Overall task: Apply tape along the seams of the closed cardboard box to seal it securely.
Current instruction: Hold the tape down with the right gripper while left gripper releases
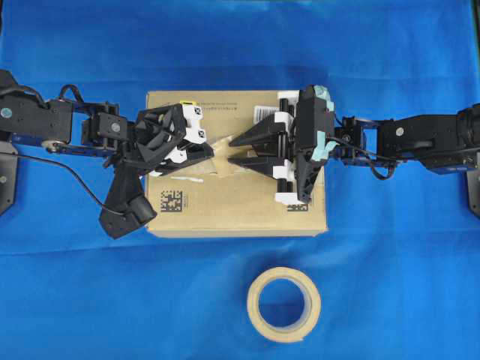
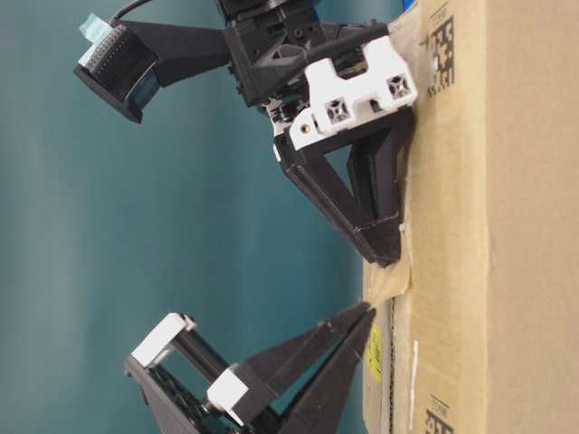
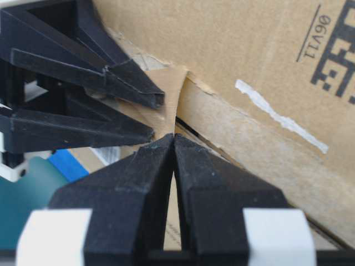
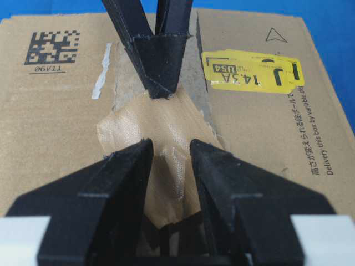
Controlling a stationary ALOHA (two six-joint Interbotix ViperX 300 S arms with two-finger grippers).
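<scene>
Tape [image 4: 158,130]: a tan, glossy, wrinkled piece lying on the top face of the cardboard box [image 1: 225,206], about midway along its length, straddling the seams [image 3: 191,133]. Far edge lifted and creased where pinched. Seams: a dark slit running along the middle of the top face, edged with pale torn remnants.

Left gripper [image 4: 158,88]: reaching in over the box's left edge, fingers pressed together, tips pinching the far edge of the tape right over the seams. Right gripper [image 4: 169,158]: reaching in over the box's right edge, fingers spread apart, one tip on each side of the tape's raised middle fold, low over the piece; touching or just above, cannot tell. Tips of the two grippers near each other, facing along the seams.

On the box top: yellow sticker [image 4: 252,72] beside the seams toward the rear edge, black square code [image 4: 51,47] and a white paint-like streak [image 4: 102,72] toward the front edge, white barcode label [image 1: 264,112] near the rear edge, partly under the right gripper.

Box resting on the blue cloth [image 1: 75,300], roughly at its centre. Ring-shaped tape roll [image 1: 284,304] lying flat on the cloth, apart from the box, toward the front edge.
</scene>
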